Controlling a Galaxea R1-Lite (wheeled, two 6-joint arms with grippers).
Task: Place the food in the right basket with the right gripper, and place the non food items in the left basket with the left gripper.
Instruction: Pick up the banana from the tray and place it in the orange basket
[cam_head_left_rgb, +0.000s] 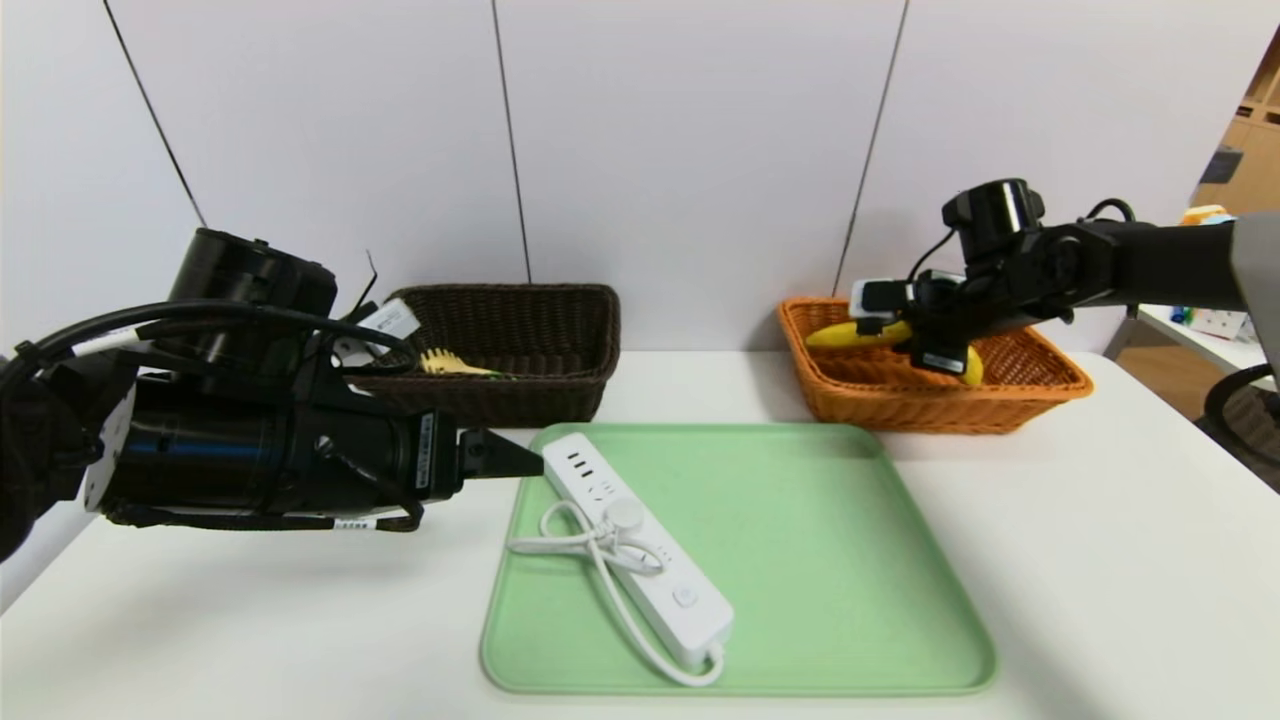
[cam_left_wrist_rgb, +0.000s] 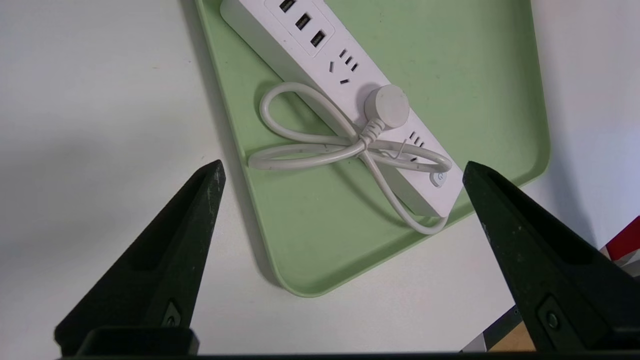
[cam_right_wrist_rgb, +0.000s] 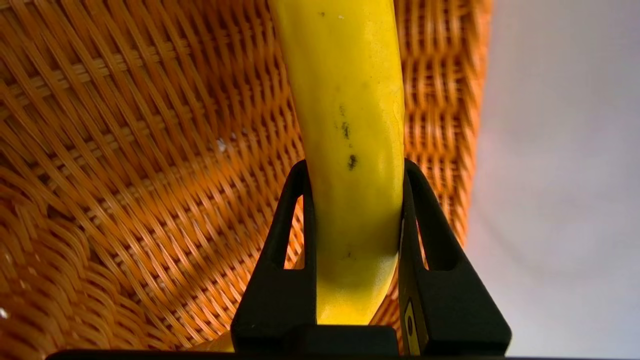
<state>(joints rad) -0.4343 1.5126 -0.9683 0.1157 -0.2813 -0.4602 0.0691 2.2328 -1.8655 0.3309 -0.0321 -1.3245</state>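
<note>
A: Where is the right gripper (cam_head_left_rgb: 935, 345) working, and what is it carrying?

B: It is reaching into the right basket (cam_head_left_rgb: 1040, 395), its fingers (cam_right_wrist_rgb: 290, 220) closing on both sides of the banana (cam_right_wrist_rgb: 350, 150), near one end. In the head view the fruit is down inside the basket, just above the weave, not yet resting on it as far as can be judged.

A: So the step in hand is the release?

B: Likely. Doing it well means having the banana low inside the rim before letting go, so it is settling rather than dropping, and keeping its long free end clear of the near wall.

A: And the left gripper (cam_left_wrist_rgb: 340, 170)?

B: It is waiting wide open and holding nothing, beside the green tray (cam_head_left_rgb: 800, 560), where the power strip (cam_head_left_rgb: 640, 545) is lying with its cord. The pasta spoon (cam_head_left_rgb: 455, 365) is already sitting in the left basket (cam_head_left_rgb: 540, 345).
</note>
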